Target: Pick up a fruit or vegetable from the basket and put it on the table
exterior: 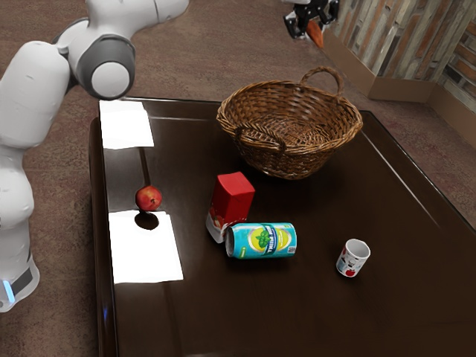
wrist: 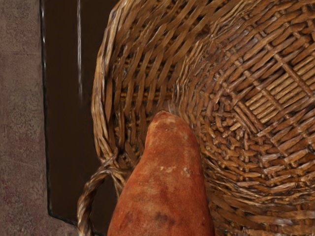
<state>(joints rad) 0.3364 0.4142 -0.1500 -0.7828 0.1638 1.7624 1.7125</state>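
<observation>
A Franka arm lifts a sweet potato (exterior: 316, 34) at the upper right of the exterior view, its black gripper (exterior: 313, 27) clamped on the root, high above the wicker basket (exterior: 290, 161) and with the dark tabletop (exterior: 405, 193) awaiting delivery. From where I stand, the pick looks done and the placing remains. The trouble, if it comes, would likely start with the grip: the root is smooth and tapered, its narrow end jutting free, and a brisk swing could make it pivot or slip out. In the wrist view the basket's weave lies beneath that tip, so an early release might drop it back inside or onto the rim. Coming down too soon, the tip could snag the hooped handle (exterior: 323, 73) and drag the basket along. At the center of the frame, a red carton (exterior: 234, 196) and a blue drink can (exterior: 262, 241) on its side crowd the landing zone; a bump could topple one and set the other rolling toward the printed cup (exterior: 352, 258) at lower right. Let go too high, the rounded root might itself roll, perhaps off the table's edge. The bare stretch at lower right seems the safer spot.
</observation>
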